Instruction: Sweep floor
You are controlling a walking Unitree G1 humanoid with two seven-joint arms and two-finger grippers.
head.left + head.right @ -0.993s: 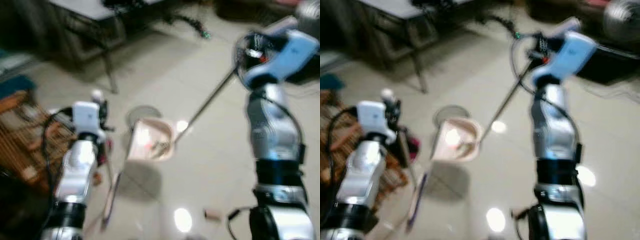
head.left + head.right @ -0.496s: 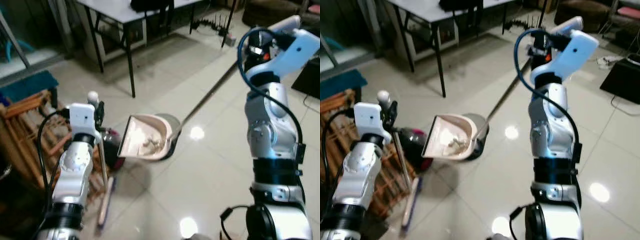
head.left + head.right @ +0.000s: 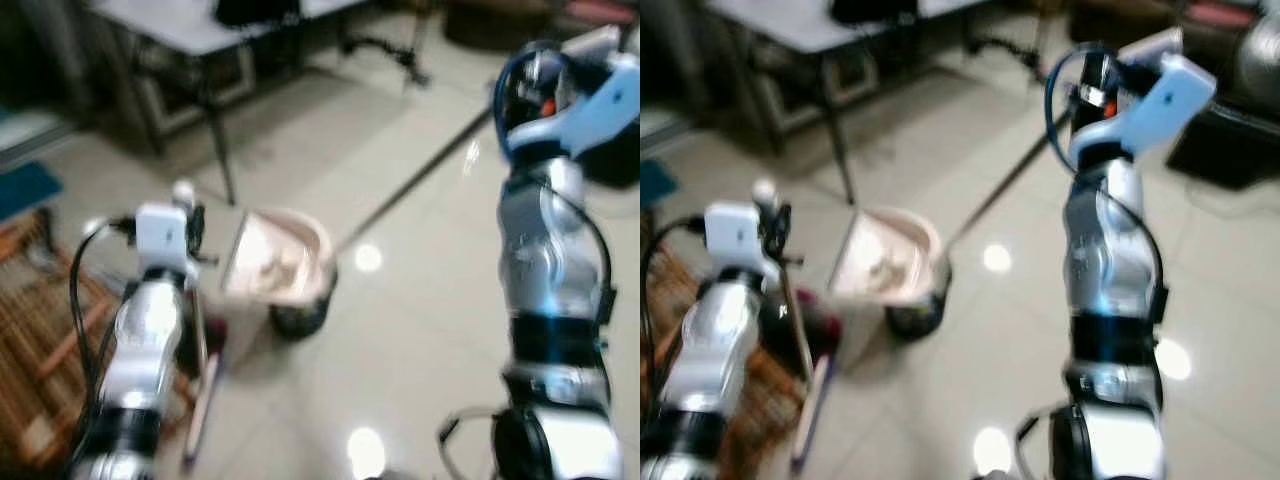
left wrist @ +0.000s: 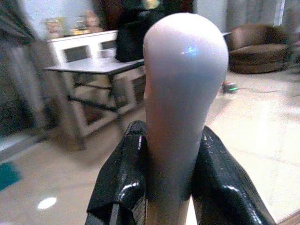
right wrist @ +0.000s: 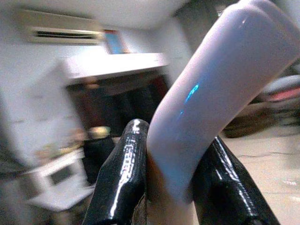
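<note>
Carrying step: left hand grips the broom, right hand grips the dustpan handle (debris inside); next, probably tipping into the bin.

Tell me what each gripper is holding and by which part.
Left gripper clamps the broom just below its rounded handle tip. Right gripper clamps the dustpan by its long handle's curved end.

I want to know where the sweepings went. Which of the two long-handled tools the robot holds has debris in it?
The dustpan, held by the right pincer on its long handle; litter lies in its pale scoop. The broom in the left pincer holds none.
</note>
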